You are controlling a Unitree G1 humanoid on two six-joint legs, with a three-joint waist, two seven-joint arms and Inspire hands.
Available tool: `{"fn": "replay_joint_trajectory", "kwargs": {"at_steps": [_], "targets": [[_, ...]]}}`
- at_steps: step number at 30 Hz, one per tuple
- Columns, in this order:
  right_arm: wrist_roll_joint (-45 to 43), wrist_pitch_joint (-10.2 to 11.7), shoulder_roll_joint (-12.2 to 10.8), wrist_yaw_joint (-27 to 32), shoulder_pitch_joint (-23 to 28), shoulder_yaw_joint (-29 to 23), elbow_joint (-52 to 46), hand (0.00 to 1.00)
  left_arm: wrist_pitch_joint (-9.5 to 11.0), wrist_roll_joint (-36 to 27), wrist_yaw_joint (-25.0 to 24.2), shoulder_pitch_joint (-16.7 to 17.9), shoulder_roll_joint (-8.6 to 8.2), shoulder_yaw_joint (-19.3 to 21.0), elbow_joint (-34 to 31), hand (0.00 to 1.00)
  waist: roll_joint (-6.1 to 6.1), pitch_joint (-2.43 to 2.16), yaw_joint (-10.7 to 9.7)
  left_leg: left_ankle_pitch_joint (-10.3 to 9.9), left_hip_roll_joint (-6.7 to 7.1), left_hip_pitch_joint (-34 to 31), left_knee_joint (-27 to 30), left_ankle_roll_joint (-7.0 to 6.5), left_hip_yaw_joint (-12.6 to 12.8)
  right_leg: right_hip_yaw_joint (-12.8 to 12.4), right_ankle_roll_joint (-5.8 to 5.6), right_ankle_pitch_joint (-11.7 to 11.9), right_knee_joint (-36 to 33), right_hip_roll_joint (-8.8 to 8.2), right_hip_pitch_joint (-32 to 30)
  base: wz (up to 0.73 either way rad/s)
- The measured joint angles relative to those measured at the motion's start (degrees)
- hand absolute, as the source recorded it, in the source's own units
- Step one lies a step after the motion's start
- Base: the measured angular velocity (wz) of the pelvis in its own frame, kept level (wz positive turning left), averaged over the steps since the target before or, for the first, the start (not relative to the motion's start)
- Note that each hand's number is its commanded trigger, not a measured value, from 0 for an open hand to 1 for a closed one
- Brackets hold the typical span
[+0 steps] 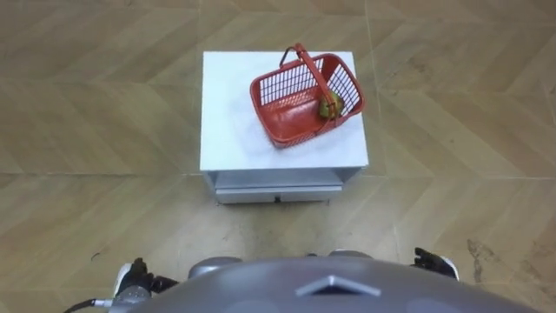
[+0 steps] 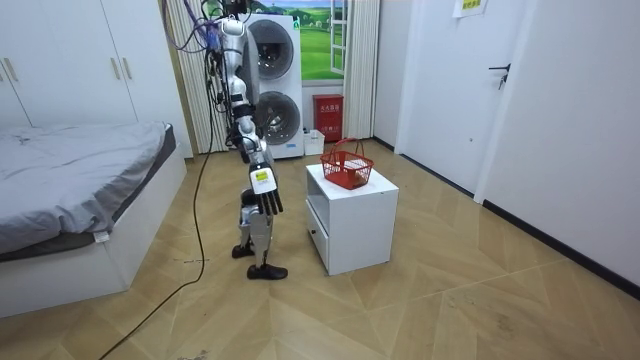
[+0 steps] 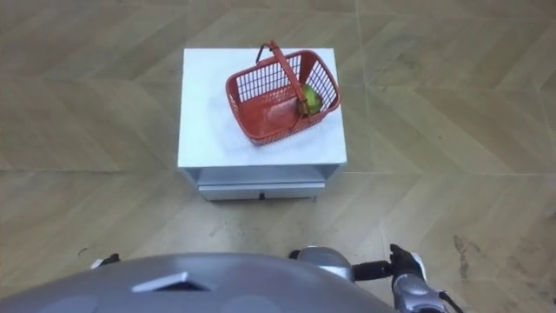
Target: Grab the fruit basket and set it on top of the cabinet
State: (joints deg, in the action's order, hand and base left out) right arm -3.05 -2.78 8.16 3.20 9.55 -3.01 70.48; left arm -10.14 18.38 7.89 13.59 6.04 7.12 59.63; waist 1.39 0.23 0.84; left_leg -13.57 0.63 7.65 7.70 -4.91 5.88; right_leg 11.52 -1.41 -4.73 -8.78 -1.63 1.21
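A red plastic fruit basket (image 1: 287, 109) stands on the right half of a small white cabinet's top (image 1: 230, 113), its handle (image 1: 306, 63) upright. A green fruit (image 1: 330, 107) lies in its right corner. The basket (image 3: 269, 104) holds the same place in the right eye view. I stand a step back from the cabinet (image 2: 350, 215), facing it, with both arms down at my sides. My right hand (image 2: 268, 200) hangs by my hip with straight fingers and also shows at the lower right (image 1: 434, 261). My left hand (image 1: 132, 276) shows at the lower left edge. Neither hand touches the basket.
The cabinet has a drawer (image 1: 276, 186) on the side facing me. Wooden floor lies all around it. A bed (image 2: 80, 190) is behind me, stacked washing machines (image 2: 275, 90) stand at the back wall, and a white door (image 2: 510, 90) is beyond the cabinet.
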Motion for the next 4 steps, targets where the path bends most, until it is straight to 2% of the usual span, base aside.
{"fn": "replay_joint_trajectory", "kwargs": {"at_steps": [4], "targets": [[-4.98, -2.58, -0.09, -1.03, -0.52, 0.00, 3.03, 0.00, -0.92, 0.49, -1.18, 0.08, -0.01, 0.17, 0.05, 0.00, -0.02, 0.02, -0.51, 0.00, 0.01, 0.32, 0.13, 0.00, -0.01, -0.01, -0.01, -0.27, -0.14, 0.00, 0.14, 0.00]]}}
